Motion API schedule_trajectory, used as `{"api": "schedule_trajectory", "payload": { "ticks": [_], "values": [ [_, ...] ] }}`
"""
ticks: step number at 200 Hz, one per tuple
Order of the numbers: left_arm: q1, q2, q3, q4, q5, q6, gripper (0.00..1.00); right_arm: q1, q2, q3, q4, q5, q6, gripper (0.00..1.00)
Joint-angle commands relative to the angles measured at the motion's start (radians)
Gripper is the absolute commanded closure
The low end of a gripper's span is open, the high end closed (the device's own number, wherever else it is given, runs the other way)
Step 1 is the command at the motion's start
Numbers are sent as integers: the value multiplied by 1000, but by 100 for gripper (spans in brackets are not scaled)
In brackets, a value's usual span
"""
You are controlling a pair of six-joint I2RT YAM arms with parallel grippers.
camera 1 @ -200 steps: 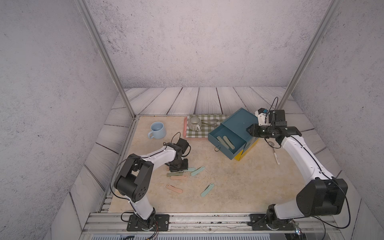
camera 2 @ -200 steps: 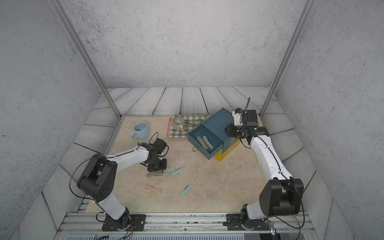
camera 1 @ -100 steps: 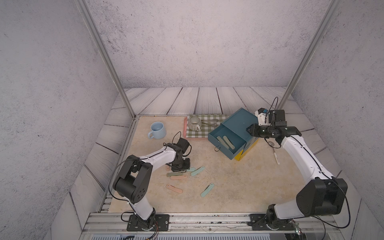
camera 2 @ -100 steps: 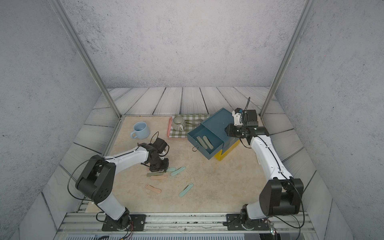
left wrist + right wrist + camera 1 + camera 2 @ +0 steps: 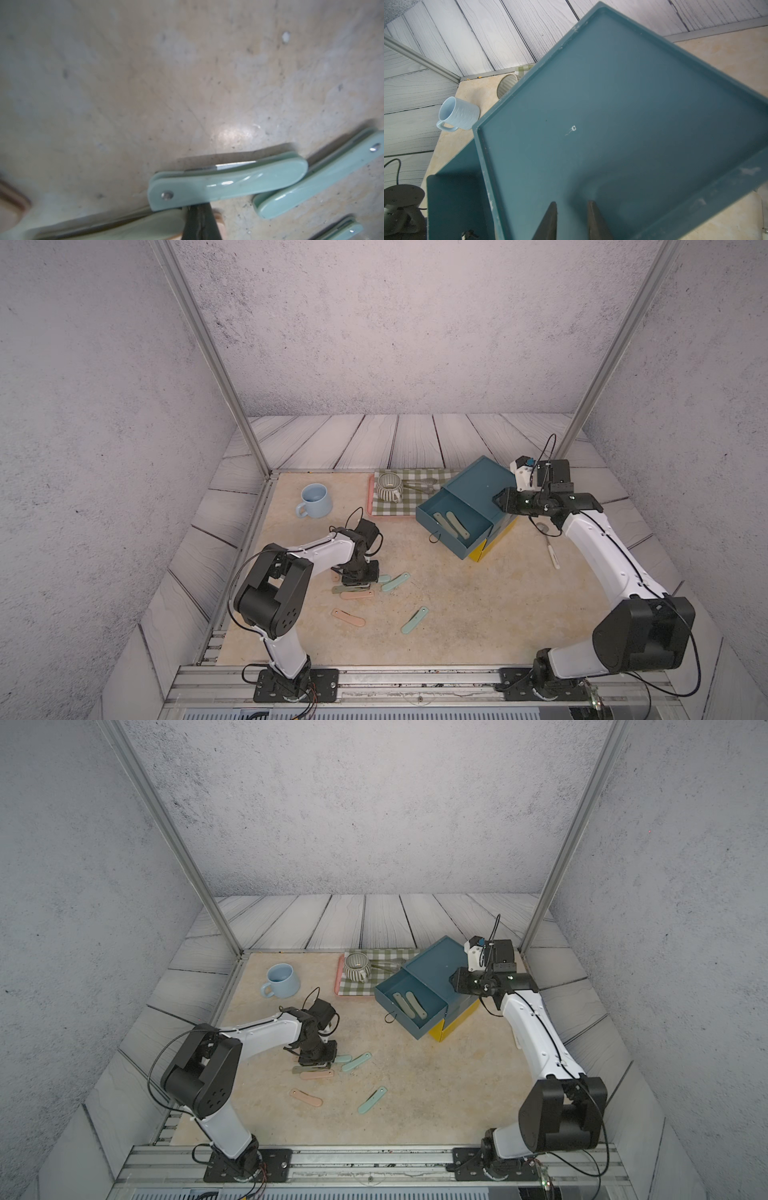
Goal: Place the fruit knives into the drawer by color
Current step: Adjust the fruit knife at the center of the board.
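Standing here I can make out no word, number, brand or sign anywhere, not on the drawer (image 5: 478,485), the fruit knives (image 5: 356,594) or the blue mug (image 5: 316,499).

- Mostly bare beige table (image 5: 145,83), speckled, with one shiny glare patch.
- Nearest the lens: pale teal knife (image 5: 226,182), folded, rivet showing, sliver of steel blade along one edge.
- Second teal knife (image 5: 320,178) just beside its rounded end, angled away.
- Third teal knife (image 5: 340,230), only partly in frame.
- Olive knife (image 5: 104,228), blurry, overlapped by the first one's rivet end.
- My left gripper's dark fingers, tips pressed together with no gap, sitting over the olive knife, with a bit of pink knife (image 5: 219,218) peeking out beside it.
- Blurry pink shape (image 5: 10,205) at the frame edge, too soft to call.
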Motion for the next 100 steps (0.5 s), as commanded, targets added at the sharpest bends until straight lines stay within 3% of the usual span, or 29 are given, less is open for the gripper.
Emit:
{"api": "schedule_trajectory", "payload": {
  "ticks": [1,100],
  "values": [
    [45,26,-25,-23,-55,22,99,-1,64,-63,-210,46,0,72],
    [226,33,-3,-38,-90,21,99,0,67,-62,-213,46,0,72]
  ]
}}
